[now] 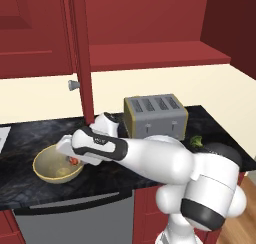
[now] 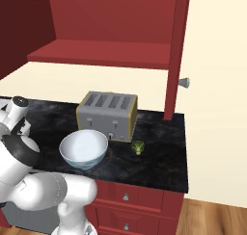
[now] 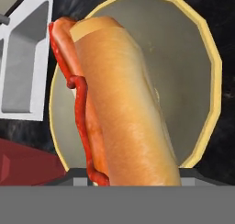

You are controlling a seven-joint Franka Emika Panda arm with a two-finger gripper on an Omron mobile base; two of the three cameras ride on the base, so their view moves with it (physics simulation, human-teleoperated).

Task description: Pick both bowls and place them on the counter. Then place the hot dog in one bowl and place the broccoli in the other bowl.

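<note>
In the left base view our arm reaches out leftward and down from its base at the lower right, forearm nearly level, wrist bent over the olive-tan bowl (image 1: pixel 56 165) that sits at the left of the counter (image 1: pixel 30 133). The gripper (image 1: pixel 73 159) hangs just above that bowl's inside, jaws part-way apart and closed on the hot dog (image 3: pixel 117 101), of which we see a red bit below the hand. In the hand view the hot dog runs lengthwise away from the fingers, its long axis pointing up over the bowl's hollow, the sausage along the bun's left side. Further right stands a grey toaster (image 2: pixel 108 114); we read no writing on it. In front of it sits the white bowl (image 2: pixel 83 148), upright, and the broccoli (image 2: pixel 138 147) lies on the counter just right of it, apart from it
</note>
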